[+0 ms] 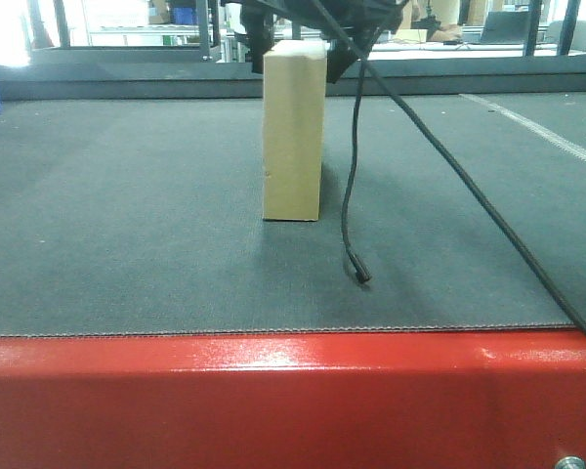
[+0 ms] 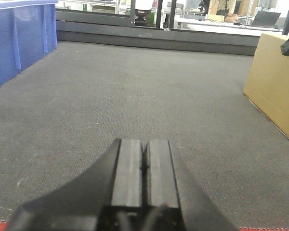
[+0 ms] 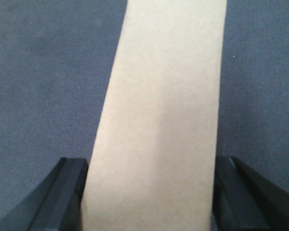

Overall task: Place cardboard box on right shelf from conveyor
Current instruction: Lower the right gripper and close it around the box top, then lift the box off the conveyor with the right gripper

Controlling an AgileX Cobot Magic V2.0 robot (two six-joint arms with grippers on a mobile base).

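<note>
The tan cardboard box (image 1: 293, 137) stands upright on its narrow end in the middle of the conveyor's dark grey belt (image 1: 127, 195), behind the red front frame (image 1: 273, 391). My right gripper (image 1: 295, 51) comes down on its top. In the right wrist view both black fingers (image 3: 70, 192) press against the box's (image 3: 164, 120) two sides, so the right gripper (image 3: 150, 168) is shut on it. My left gripper (image 2: 144, 143) is shut on nothing, low over the belt near the front edge. From there the box (image 2: 274, 82) is at the far right. The right shelf is out of view.
A blue plastic bin (image 2: 19, 38) stands at the belt's left. A loose black cable (image 1: 350, 195) hangs from the right arm, its end (image 1: 361, 276) touching the belt; another cable (image 1: 488, 210) runs diagonally to the lower right. A dark rail (image 1: 127, 83) bounds the belt's far side.
</note>
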